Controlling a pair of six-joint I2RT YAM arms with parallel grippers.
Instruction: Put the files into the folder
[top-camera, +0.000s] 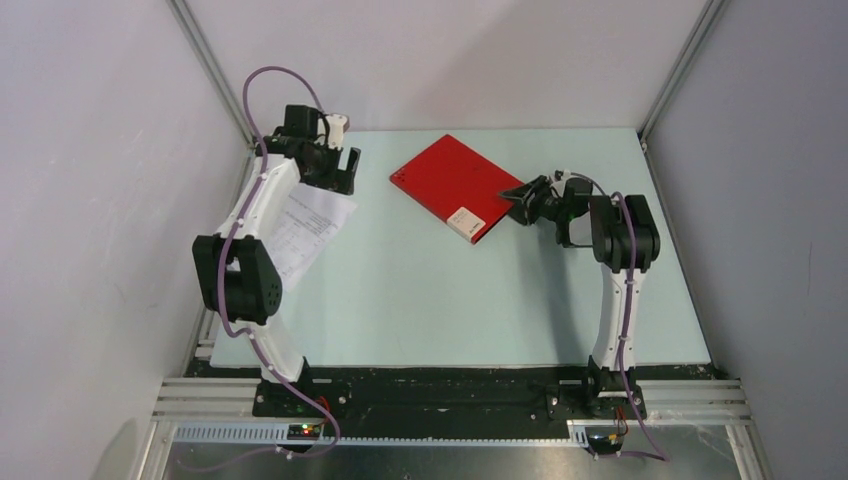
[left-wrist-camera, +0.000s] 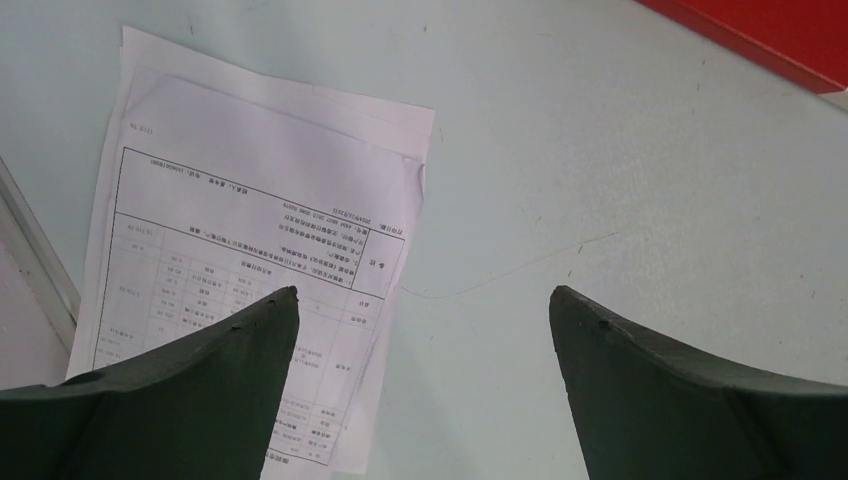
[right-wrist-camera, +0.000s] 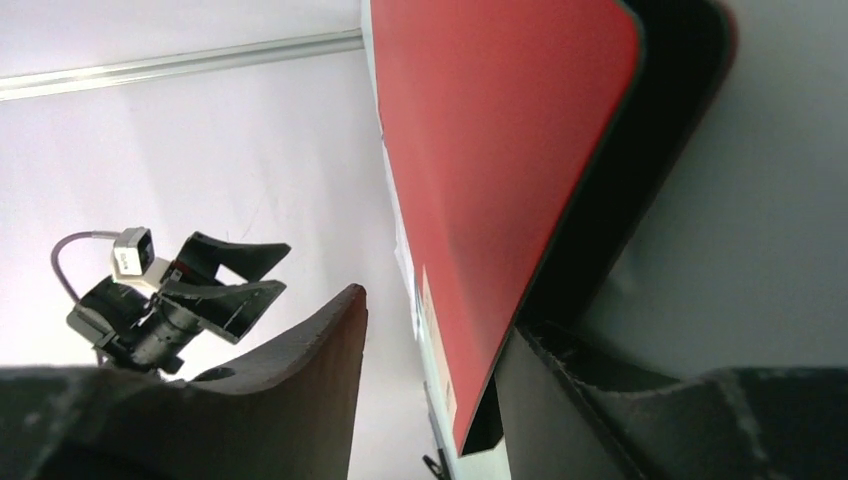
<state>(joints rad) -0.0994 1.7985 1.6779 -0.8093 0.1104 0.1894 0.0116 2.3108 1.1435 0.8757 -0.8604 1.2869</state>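
The red folder (top-camera: 450, 185) lies closed and askew at the back middle of the table, its white label (top-camera: 466, 220) near the front corner. My right gripper (top-camera: 520, 200) is at the right corner. In the right wrist view the folder's red cover (right-wrist-camera: 490, 150) stands between the open jaws of my right gripper (right-wrist-camera: 437, 312): one finger lies under the lifted cover edge, and the other is a gap away from it. The files (top-camera: 305, 225) are a loose stack of printed white sheets at the left edge. My left gripper (left-wrist-camera: 424, 300) hangs open over the stack's right edge (left-wrist-camera: 250, 230), holding nothing.
The aluminium frame rail (top-camera: 215, 75) and the white walls close in the table on the left, back and right. My left arm (top-camera: 240, 270) leans over the files. A corner of the folder (left-wrist-camera: 770, 35) shows at the top right of the left wrist view.
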